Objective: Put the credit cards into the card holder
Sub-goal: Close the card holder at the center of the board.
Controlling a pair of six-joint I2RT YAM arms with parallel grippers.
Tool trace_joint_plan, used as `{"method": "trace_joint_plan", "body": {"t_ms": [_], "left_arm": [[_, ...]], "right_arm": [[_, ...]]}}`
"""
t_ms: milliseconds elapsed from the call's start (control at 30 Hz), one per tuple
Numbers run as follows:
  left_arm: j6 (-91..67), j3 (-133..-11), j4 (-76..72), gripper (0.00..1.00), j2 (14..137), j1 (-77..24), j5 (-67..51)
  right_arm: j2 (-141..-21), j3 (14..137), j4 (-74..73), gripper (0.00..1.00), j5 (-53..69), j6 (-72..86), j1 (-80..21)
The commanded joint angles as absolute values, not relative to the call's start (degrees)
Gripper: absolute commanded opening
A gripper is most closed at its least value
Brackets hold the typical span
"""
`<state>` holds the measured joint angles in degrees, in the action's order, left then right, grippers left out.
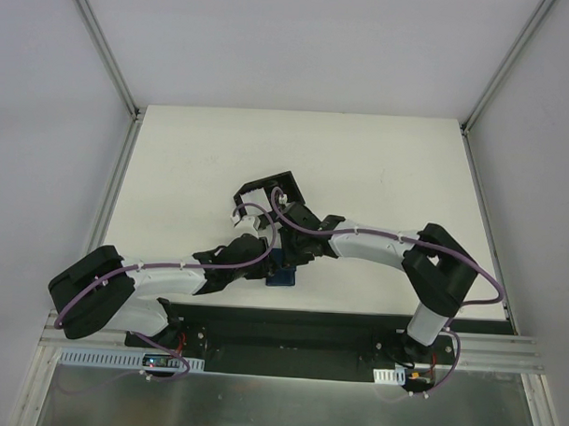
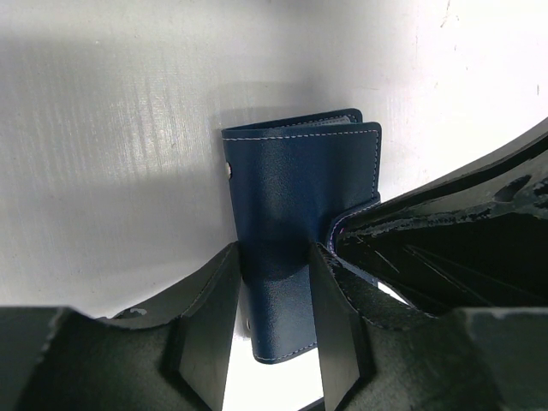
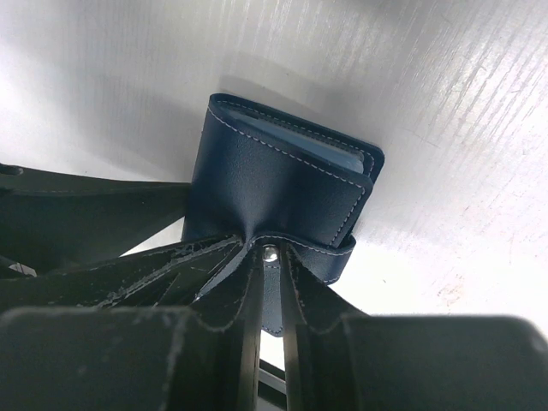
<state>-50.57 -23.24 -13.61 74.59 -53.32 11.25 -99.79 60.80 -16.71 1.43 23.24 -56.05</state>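
Note:
The card holder (image 2: 300,184), a dark blue folded wallet, sits between both grippers just above the white table. My left gripper (image 2: 276,295) has its fingers on either side of the wallet's lower cover and grips it. My right gripper (image 3: 270,257) is shut on the wallet's strap, with the pale snap (image 3: 270,253) between the fingertips. A lighter inner edge (image 3: 334,152) shows in the wallet's fold. No credit cards are visible in any view. From above, the wallet (image 1: 280,274) shows as a small blue patch under the two meeting wrists.
A black open-topped box (image 1: 266,194) stands just behind the grippers. My right gripper's black finger (image 2: 445,248) crowds the right side of the left wrist view. The white table (image 1: 379,170) is bounded by metal rails at the sides.

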Motion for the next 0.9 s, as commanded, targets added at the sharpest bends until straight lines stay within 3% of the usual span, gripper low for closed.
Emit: {"method": "trace_joint_plan", "body": {"t_ms": [0, 867], "left_arm": [[-50.62, -19.86, -4.57, 0.38, 76.55, -53.88, 11.78], [-50.71, -19.07, -5.62, 0.38, 76.38, -53.79, 11.51]], "right_arm": [[-107.14, 57.66, -21.8, 0.13, -0.62, 21.88, -56.43], [-113.37, 60.9, -27.94, 0.13, 2.38, 19.69, -53.7]]}}
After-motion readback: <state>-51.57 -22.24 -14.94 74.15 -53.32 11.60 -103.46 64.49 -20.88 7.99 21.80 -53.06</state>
